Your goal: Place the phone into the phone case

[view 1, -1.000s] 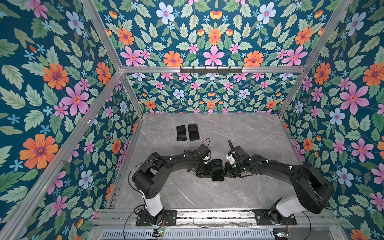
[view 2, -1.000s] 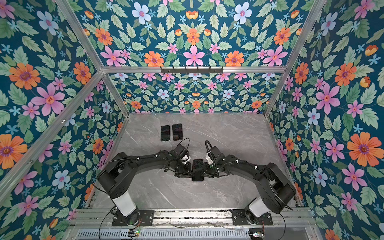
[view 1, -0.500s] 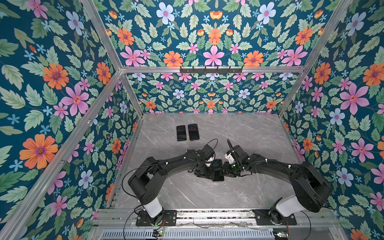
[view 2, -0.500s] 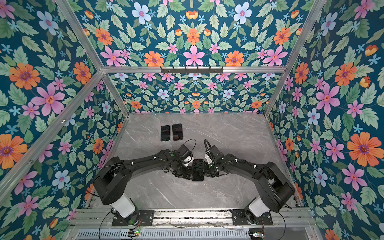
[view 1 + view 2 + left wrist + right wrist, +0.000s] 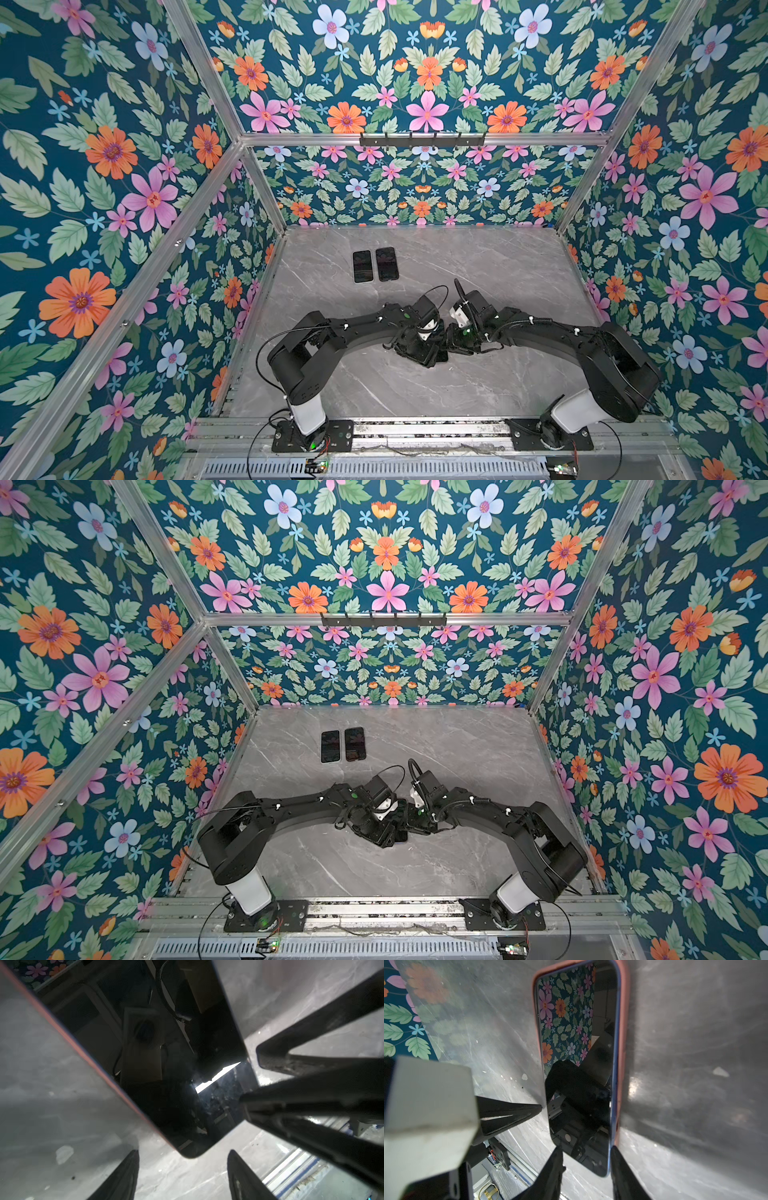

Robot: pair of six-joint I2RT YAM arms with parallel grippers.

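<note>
Because the phone [image 5: 577, 1032] is a stiff slab with a glossy glass face, expect it to be slippery on top and unforgiving of a hard pinch; judge it fairly light, but fragile. It lies screen up toward the front of the table [image 5: 498, 270], between your two arms, which hide most of it in both top views. The pink case [image 5: 623, 1043] shows along one long side, part of the other, and round the end away from your right gripper [image 5: 585, 1148]; whether the near end is seated I cannot tell. That case looks soft and rubbery to me, so its rim should flex and offer some friction, making it the better surface to touch. Your left gripper [image 5: 182, 1153] is released, fingers spread wide, the phone's corner lying just ahead of them and touching neither. Your right gripper has both fingers at the right long edge near the near end, but whether it pinches or only stands alongside I cannot tell. Take hold across the short width, on the long edges low at the case rim, never at a corner or on the screen. Mind the two other phones [image 5: 362, 266] at the back of the table.
</note>
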